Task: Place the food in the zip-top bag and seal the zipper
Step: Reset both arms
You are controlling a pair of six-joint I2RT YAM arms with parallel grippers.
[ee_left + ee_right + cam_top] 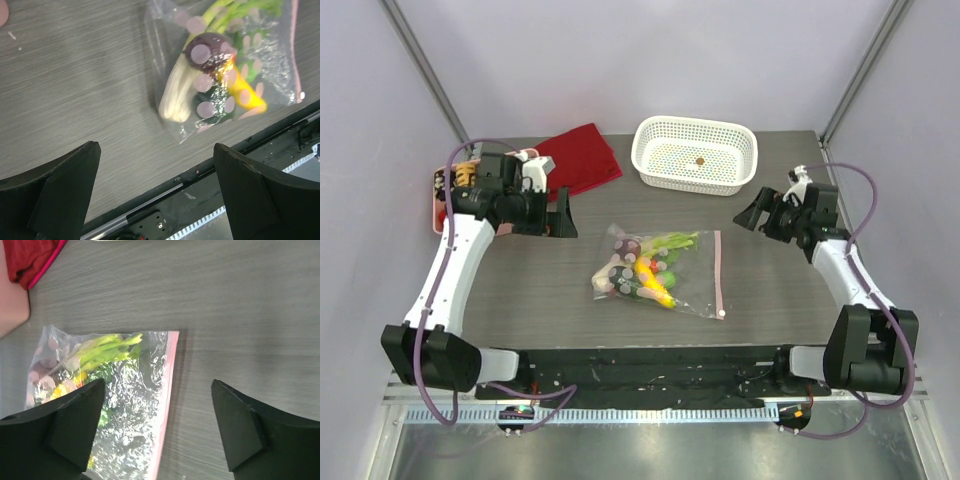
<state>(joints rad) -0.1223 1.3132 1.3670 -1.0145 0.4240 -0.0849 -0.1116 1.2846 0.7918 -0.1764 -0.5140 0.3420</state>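
The zip-top bag point(698, 288) lies flat in the middle of the table with the food point(650, 272) inside it. The leek point(175, 95), the banana point(243, 91) and a dark red round piece point(207, 49) show through the dotted plastic. The pink zipper point(719, 270) runs along the bag's right edge, with its slider point(721, 314) at the near end. My left gripper point(560, 220) hovers open to the left of the bag, holding nothing. My right gripper point(748, 212) is open to the right of the bag and behind it. Below it lies the zipper point(167, 395), with the leek's green tops point(107, 350) beside it.
A white perforated basket point(695, 123) stands at the back, a small brown bit inside it. A red cloth point(582, 160) lies back left, beside a pink tray point(437, 205) partly hidden by the left arm. A black rail point(200, 175) runs along the table's near edge.
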